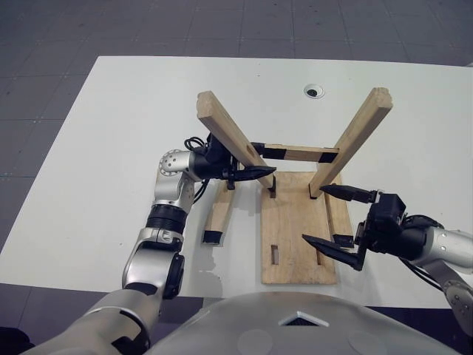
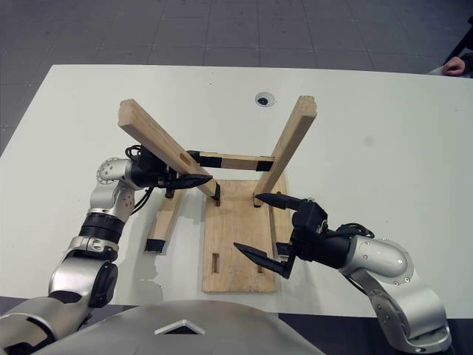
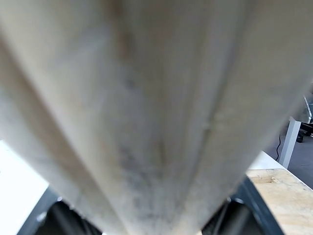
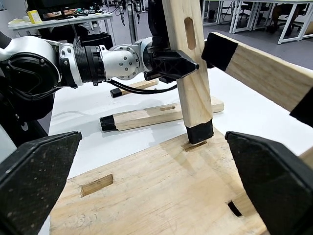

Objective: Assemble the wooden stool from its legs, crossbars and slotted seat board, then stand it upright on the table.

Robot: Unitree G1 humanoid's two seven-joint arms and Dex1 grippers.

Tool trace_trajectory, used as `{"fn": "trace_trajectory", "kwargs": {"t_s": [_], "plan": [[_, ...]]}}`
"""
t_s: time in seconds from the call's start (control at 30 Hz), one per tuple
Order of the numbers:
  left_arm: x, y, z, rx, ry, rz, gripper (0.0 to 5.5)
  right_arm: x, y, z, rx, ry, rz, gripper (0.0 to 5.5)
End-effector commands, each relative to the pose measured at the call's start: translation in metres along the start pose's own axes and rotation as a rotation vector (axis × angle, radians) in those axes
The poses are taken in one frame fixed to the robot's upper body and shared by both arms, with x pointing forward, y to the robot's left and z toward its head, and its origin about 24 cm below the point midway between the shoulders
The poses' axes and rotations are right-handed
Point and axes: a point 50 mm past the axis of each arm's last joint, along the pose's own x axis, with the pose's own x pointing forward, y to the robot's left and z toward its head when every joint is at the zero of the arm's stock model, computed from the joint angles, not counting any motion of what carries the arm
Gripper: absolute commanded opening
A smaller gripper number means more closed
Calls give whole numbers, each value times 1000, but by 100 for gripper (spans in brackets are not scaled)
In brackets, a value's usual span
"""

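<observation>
Left gripper (image 1: 259,172) clamps the left pale wooden leg (image 1: 222,126), tilted in the slotted seat board's (image 1: 292,251) far slot on the white table (image 1: 111,148); a black-taped crossbar (image 1: 295,153) joins the right leg (image 1: 355,137). Right gripper (image 1: 314,214) gapes empty over the board's near right.

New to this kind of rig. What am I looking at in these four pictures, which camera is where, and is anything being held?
A humanoid robot with two two-fingered grippers works at a white table. The two wide pictures come from its head, looking down; the close ones come from cameras on its wrists. The slotted seat board lies flat. A left leg and a right leg stand in its far slots, with a crossbar joined only to the right leg. The left gripper clamps the left leg; the right gripper hangs open above the board's right side. A loose leg lies left of the board.
</observation>
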Motion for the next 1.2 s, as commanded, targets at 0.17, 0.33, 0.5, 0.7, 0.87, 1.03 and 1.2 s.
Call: {"fn": "trace_trajectory", "kwargs": {"t_s": [0.17,0.33,0.5,0.7,0.87,1.03,1.2], "plan": [[-7,-1,-5,-8,45,9,205,0,0,4,-24,0,-6,550],[-11,-2,-5,-9,59,8,205,-1,0,4,-27,-1,-11,550],[-15,-7,-5,-5,76,4,205,-1,-1,7,-35,-5,-29,550],[-15,-13,-1,33,76,14,205,-2,0,7,-42,-7,-42,550],[-17,-18,-10,24,86,46,205,-2,-1,8,-46,-9,-47,550],[-15,-15,-17,35,97,118,205,-1,-2,8,-51,-10,-55,550],[-18,-15,-29,29,129,176,205,-1,-2,9,-56,-13,-66,550]]}}
